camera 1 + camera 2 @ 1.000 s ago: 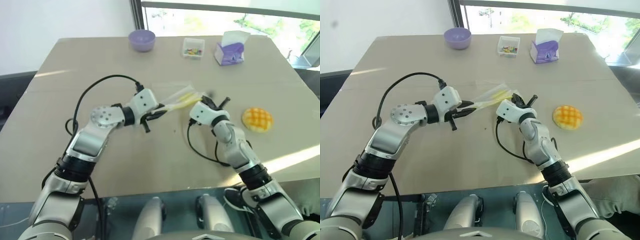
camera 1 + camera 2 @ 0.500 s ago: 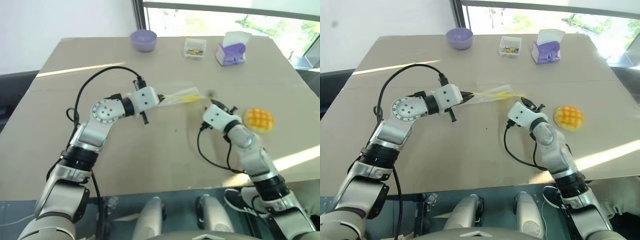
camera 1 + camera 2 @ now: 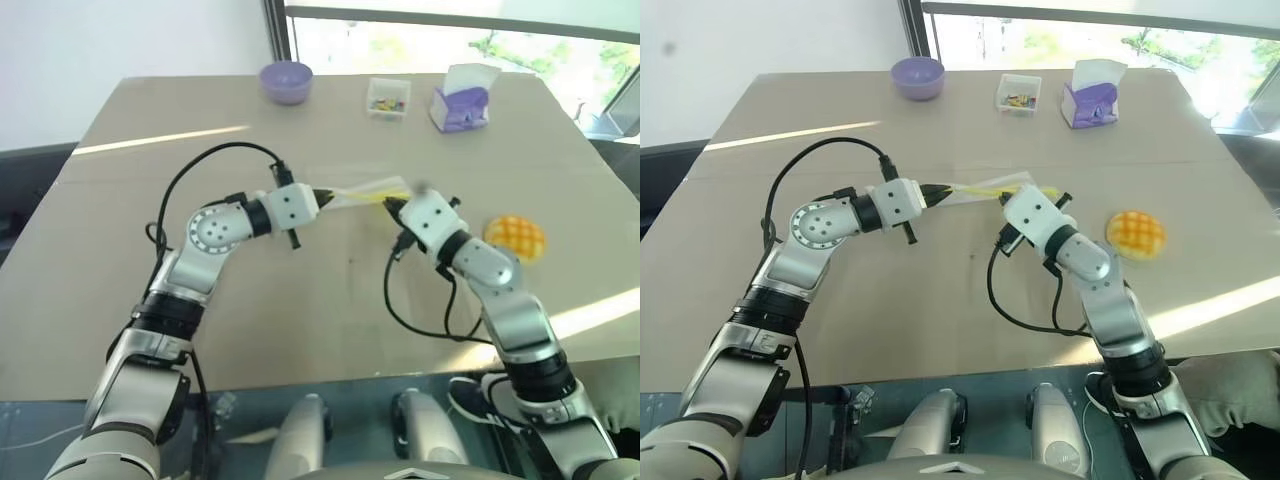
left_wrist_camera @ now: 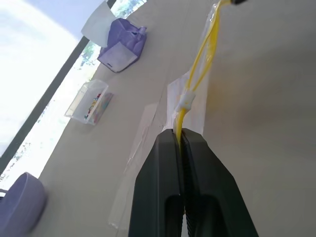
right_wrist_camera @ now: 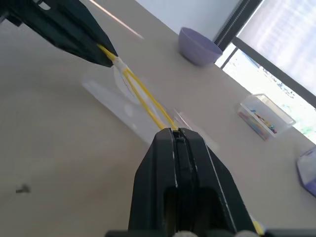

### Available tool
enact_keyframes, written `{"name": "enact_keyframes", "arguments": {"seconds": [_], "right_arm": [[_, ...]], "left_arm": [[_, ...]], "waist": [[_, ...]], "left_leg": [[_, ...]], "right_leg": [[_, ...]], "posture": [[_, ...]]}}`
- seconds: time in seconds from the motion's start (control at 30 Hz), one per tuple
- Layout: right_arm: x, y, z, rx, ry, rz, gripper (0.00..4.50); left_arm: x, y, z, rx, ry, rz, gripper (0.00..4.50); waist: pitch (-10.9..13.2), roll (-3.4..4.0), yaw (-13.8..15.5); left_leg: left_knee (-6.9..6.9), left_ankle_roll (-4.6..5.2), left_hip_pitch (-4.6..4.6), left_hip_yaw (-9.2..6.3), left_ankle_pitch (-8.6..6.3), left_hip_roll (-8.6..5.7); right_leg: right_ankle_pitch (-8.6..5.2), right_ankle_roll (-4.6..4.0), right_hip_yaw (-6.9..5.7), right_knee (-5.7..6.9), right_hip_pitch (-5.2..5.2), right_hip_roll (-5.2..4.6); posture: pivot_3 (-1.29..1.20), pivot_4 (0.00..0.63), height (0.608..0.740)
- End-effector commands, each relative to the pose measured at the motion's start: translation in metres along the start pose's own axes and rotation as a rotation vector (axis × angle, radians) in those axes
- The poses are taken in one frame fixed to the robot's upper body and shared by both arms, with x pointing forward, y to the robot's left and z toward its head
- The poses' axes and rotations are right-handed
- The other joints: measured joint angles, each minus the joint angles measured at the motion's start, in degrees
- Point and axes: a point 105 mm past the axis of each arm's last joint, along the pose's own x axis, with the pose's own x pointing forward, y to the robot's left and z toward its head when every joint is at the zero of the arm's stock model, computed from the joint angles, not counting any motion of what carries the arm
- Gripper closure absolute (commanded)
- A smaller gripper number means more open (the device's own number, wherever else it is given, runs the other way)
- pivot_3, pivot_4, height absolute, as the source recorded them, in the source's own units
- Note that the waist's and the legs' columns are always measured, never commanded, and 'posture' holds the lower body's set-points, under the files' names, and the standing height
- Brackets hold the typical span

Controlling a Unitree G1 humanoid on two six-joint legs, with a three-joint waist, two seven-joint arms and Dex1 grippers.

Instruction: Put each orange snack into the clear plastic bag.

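You see the clear plastic bag [image 3: 362, 190] stretched between the two grippers above the middle of the table [image 3: 300, 320]; its film is thin, glossy and nearly invisible, and its yellow seal strip [image 4: 197, 81] shows as two slim strands that part slightly along their run, joined at one point by a small white slider; the left gripper [image 3: 318, 196] is clamped on one end of the strip, its smooth black fingers [image 4: 163, 187] pressed flat together with the yellow edge between them; the right gripper [image 3: 392, 207] is clamped on the other end, its fingers [image 5: 168, 163] likewise pressed together on the strip. The orange snack [image 3: 516, 238], a round domed bun with a criss-cross grid on its orange-yellow crust, lies on the table just beyond the right arm, outside the bag and apart from both grippers. The table is a flat, matt beige surface. Along its far edge you see a rounded lilac bowl [image 3: 286, 79], a small clear rectangular box [image 3: 388, 97] of coloured bits, and a purple box [image 3: 460, 104] with white tissue rising from its top.
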Motion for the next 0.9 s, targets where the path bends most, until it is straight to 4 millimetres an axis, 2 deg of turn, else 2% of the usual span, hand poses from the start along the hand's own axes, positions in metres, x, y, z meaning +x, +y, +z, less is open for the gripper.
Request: {"name": "enact_keyframes", "arguments": {"seconds": [0.03,0.33,0.63,0.8,0.9], "right_arm": [[0.010,-0.001,0.012,-0.011,-0.048,-0.009,4.44],[0.020,0.005,0.011,0.006,-0.048,0.010,4.44],[0.021,0.007,0.004,0.060,-0.021,0.013,4.44],[0.019,0.001,0.001,0.151,-0.007,-0.032,4.44],[0.020,-0.001,-0.003,0.161,0.013,-0.054,4.44]], "left_arm": [[-0.005,0.008,0.013,0.035,-0.053,0.032,4.50],[-0.005,0.001,0.020,0.038,-0.081,0.023,4.50],[-0.004,-0.003,0.027,0.032,-0.108,0.009,4.50],[-0.004,0.006,0.021,-0.032,-0.069,0.039,4.50],[-0.004,0.001,0.024,-0.040,-0.084,0.016,4.50]], "waist": [[0.00,0.00,0.03],[0.00,0.01,-0.05],[0.00,0.01,-0.08],[0.00,0.01,-0.11],[0.00,0.01,-0.12]], "left_leg": [[0.00,0.00,-0.01,0.01,0.00,0.00],[0.00,0.00,-0.01,-0.01,0.00,0.00],[0.00,0.00,-0.01,-0.01,0.00,0.00],[0.00,0.00,0.00,-0.02,0.00,0.01],[0.00,0.00,0.00,-0.02,0.00,0.01]], "right_leg": [[0.00,0.00,0.00,-0.01,0.00,0.00],[0.00,0.00,-0.01,0.00,0.00,0.00],[0.00,0.00,-0.01,0.00,0.00,0.00],[0.00,0.00,0.00,0.02,-0.01,0.01],[0.00,0.00,-0.01,0.03,0.00,0.01]], "posture": [[0.00,0.150,0.737],[0.00,0.150,0.737],[0.00,0.150,0.737],[0.00,0.150,0.737],[0.00,0.150,0.737]]}}
